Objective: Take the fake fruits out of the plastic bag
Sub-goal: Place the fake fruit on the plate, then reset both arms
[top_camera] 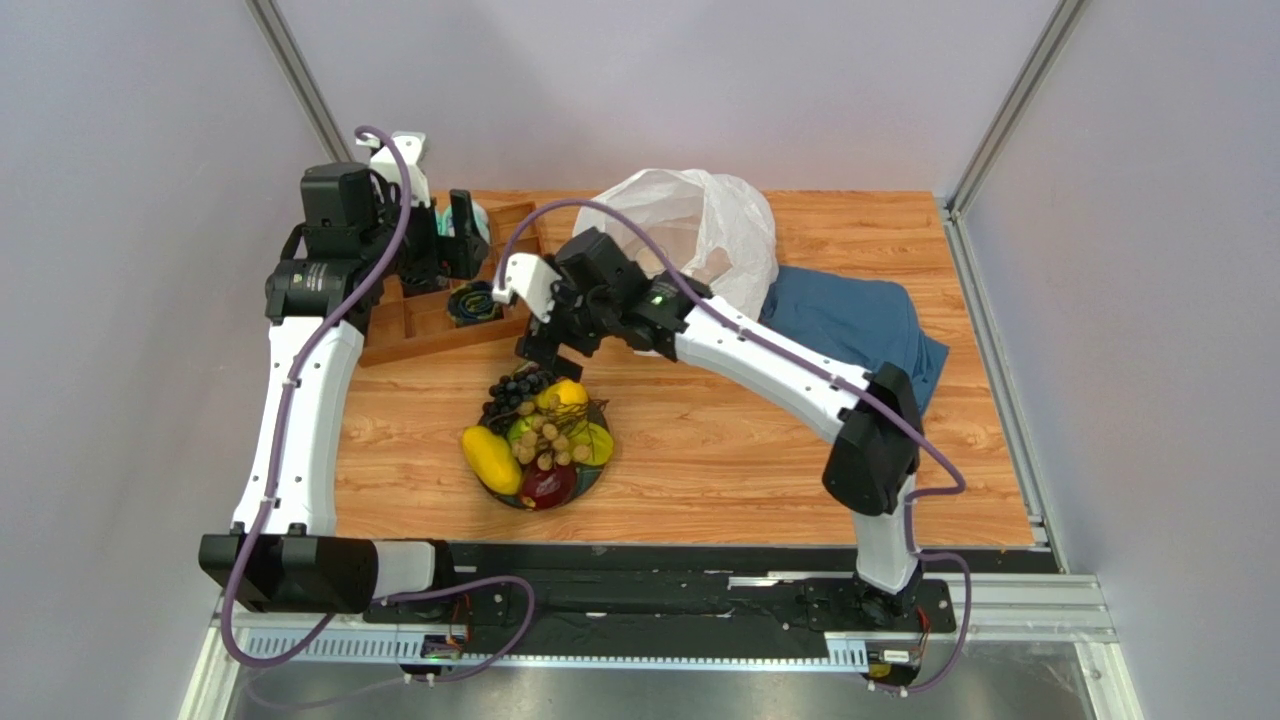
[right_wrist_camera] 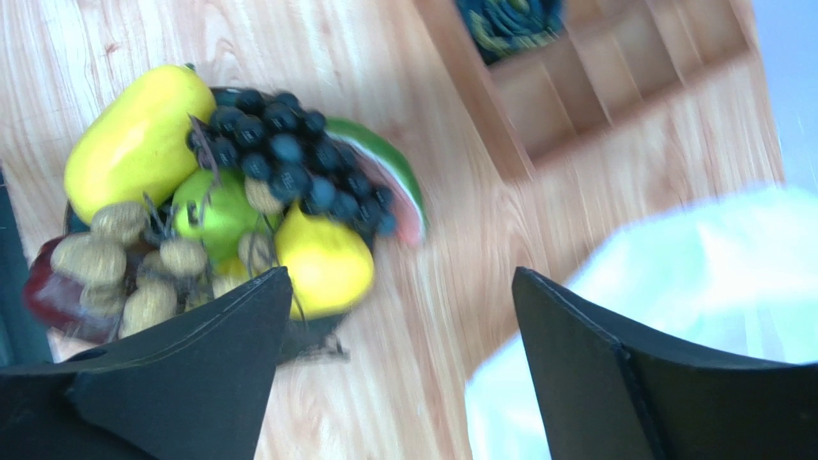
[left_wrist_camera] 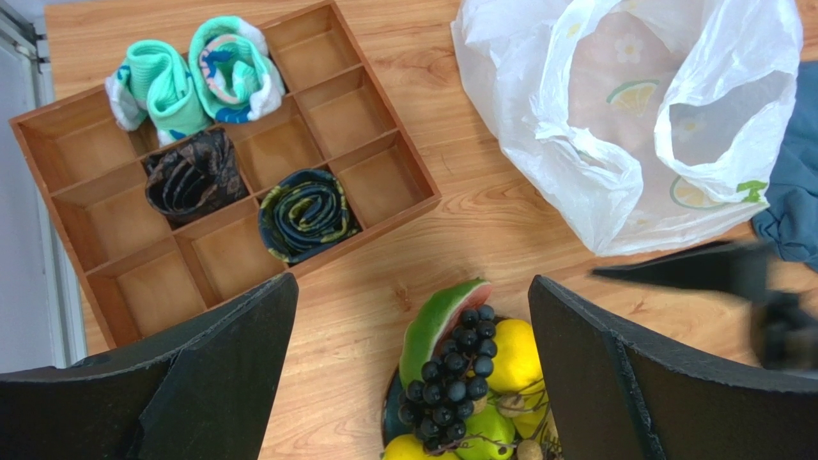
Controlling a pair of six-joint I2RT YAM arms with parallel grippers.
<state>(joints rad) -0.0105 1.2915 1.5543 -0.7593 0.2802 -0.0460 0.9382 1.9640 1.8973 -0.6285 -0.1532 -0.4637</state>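
Note:
The fake fruits (top_camera: 546, 441) lie piled on a dark plate (top_camera: 600, 476) on the table: yellow mango (right_wrist_camera: 134, 139), purple grapes (right_wrist_camera: 288, 153), watermelon slice (left_wrist_camera: 437, 326), green apple (right_wrist_camera: 216, 211), yellow pear (right_wrist_camera: 326, 264), tan grapes (right_wrist_camera: 125, 259) and a dark red fruit (right_wrist_camera: 48, 287). The white plastic bag (top_camera: 694, 225) lies crumpled and open at the back; I see no fruit inside it (left_wrist_camera: 634, 115). My right gripper (top_camera: 549, 354) is open and empty, just above the pile's far edge. My left gripper (top_camera: 458, 240) is open and empty, high over the wooden tray.
A wooden compartment tray (top_camera: 394, 333) at the back left holds rolled socks, teal-and-white (left_wrist_camera: 192, 77) and dark ones (left_wrist_camera: 302, 213). A dark blue cloth (top_camera: 857, 323) lies to the right of the bag. Metal frame posts and grey walls close in the table.

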